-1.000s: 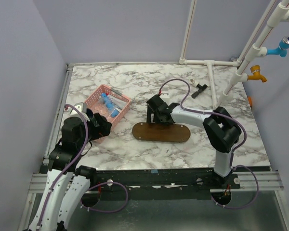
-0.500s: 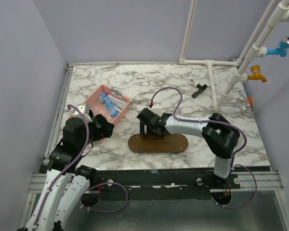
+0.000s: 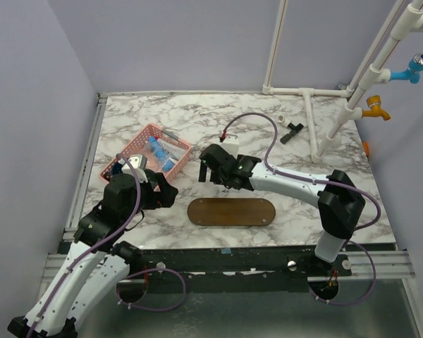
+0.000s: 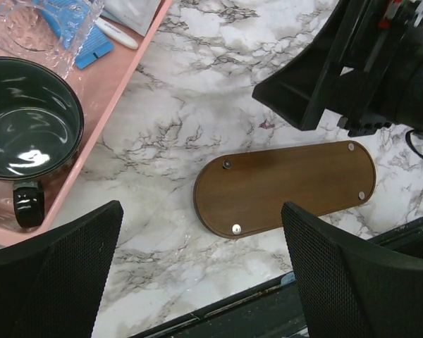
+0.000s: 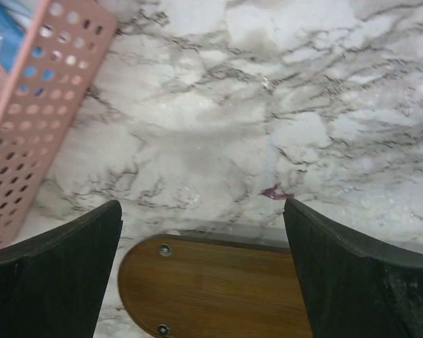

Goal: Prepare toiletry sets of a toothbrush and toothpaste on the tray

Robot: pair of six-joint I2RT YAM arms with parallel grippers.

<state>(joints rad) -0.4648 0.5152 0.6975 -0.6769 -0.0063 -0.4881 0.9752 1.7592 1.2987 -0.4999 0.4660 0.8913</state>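
The tray [image 3: 230, 211] is a dark brown oblong board lying flat near the table's front edge, with small screws on its face. It also shows in the left wrist view [image 4: 285, 184] and the right wrist view [image 5: 211, 289]. My right gripper [image 3: 210, 167] hangs open and empty just behind the tray's left end [image 5: 203, 211]. My left gripper [image 3: 162, 191] is open and empty, left of the tray [image 4: 201, 239]. A thin white handle [image 4: 116, 33], perhaps the toothbrush, lies in the pink basket [image 4: 127, 77]. I cannot make out the toothpaste.
The pink mesh basket [image 3: 137, 151] at the left holds a black mug [image 4: 28, 120], a blue packet [image 3: 157, 151] and clear wrapping. Its corner shows in the right wrist view [image 5: 28, 120]. A white pipe frame [image 3: 310, 105] and a small black part [image 3: 291, 130] stand at the back right.
The tray slid towards the front edge under my right gripper, which has since lifted off it and moved back. My left arm has swung right and forward, towards the tray.
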